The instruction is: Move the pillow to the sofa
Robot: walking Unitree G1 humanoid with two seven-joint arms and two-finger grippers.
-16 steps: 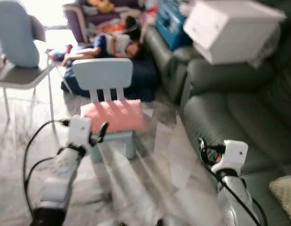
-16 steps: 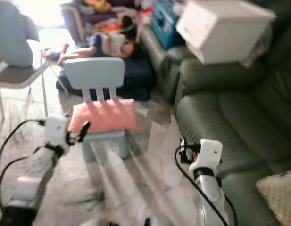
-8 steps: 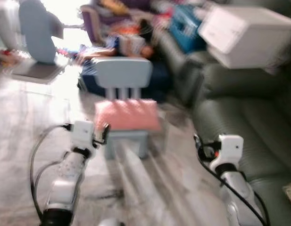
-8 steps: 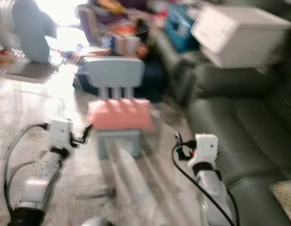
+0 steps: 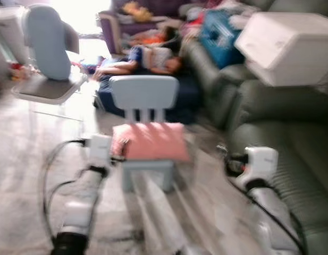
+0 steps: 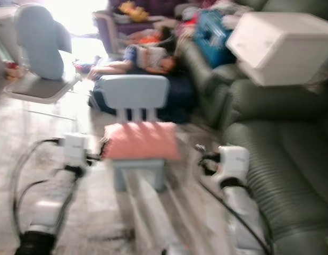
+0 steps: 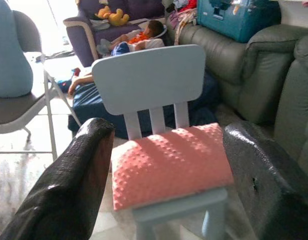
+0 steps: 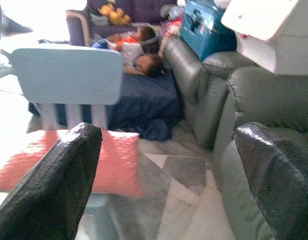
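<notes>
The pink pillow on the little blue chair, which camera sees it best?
The left wrist view: the pink pillow is sharp, whole and close, lying on the little blue chair between the open left gripper fingers. Both eye views show it blurred. The right wrist view shows it partly hidden by a finger.

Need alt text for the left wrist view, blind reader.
A pink pillow lies on the seat of a small pale-blue chair, framed between the left pincer's two open black fingers. Behind the chair a person lies on dark blue bedding beside a grey-green sofa.
</notes>
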